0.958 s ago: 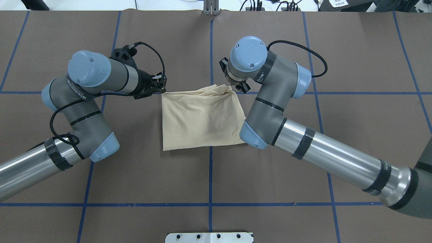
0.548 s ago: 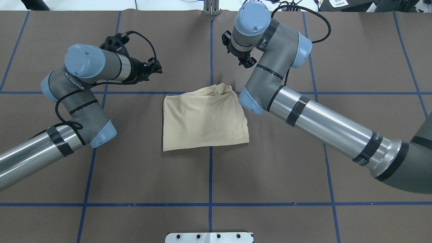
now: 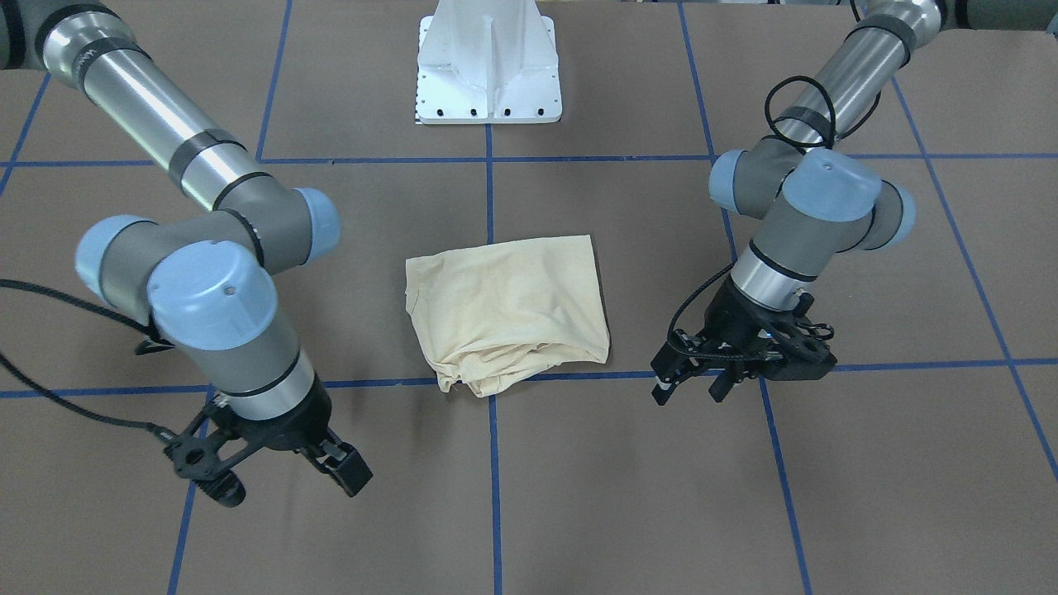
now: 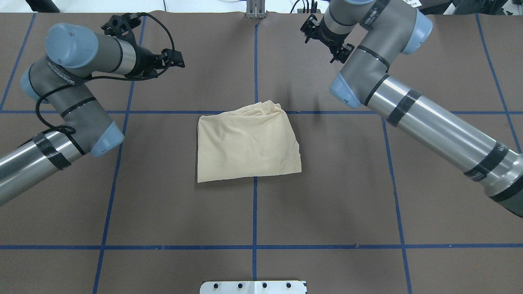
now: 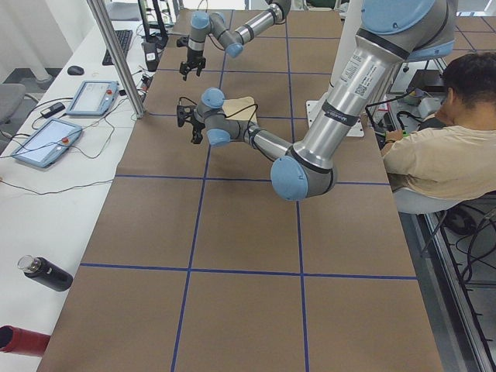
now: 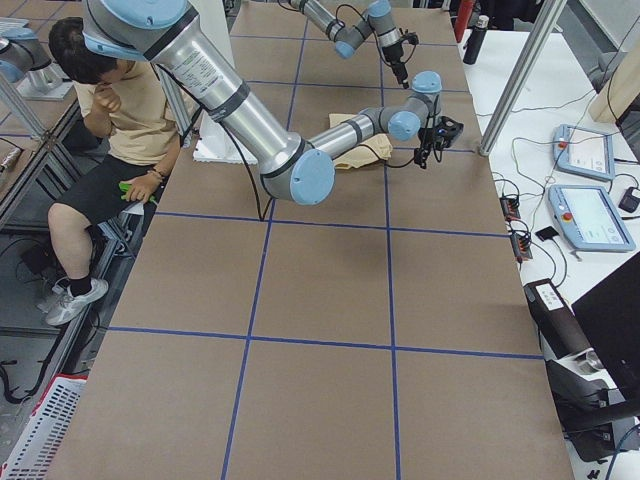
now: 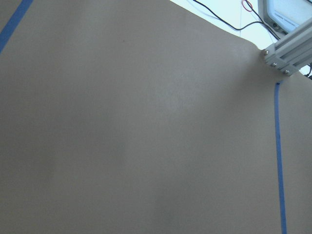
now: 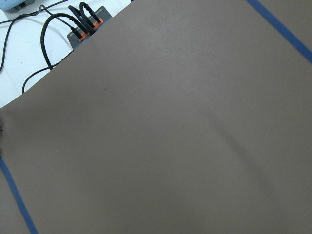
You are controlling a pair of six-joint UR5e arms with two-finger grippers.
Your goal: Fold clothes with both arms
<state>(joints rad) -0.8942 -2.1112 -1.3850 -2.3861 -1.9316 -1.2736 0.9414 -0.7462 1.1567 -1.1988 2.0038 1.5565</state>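
Note:
The pale cream-yellow shirt (image 4: 247, 147) lies folded into a rough rectangle at the table's middle, bunched along its far edge (image 3: 488, 368). Its print and label are hidden. My left gripper (image 3: 690, 382) hangs open and empty above the table, off the shirt's far left corner; it also shows in the overhead view (image 4: 179, 59). My right gripper (image 3: 289, 478) is open and empty, raised beyond the shirt's far right corner, and shows near the far table edge in the overhead view (image 4: 340, 51). Both wrist views show the brown table cover with blue tape, and cables beyond its edge.
The white pedestal base (image 3: 488, 74) stands on the robot's side. An aluminium post (image 4: 255, 10) rises at the far edge, with cables (image 8: 83, 24) beside it. Blue tape lines (image 4: 254, 212) grid the brown cover. A seated operator (image 5: 442, 147) and tablets (image 5: 46, 139) are beside the table.
Both grippers have let go of the shirt's far corners, risen and moved away outward toward the far edge. The shirt's far edge has dropped and now lies still.

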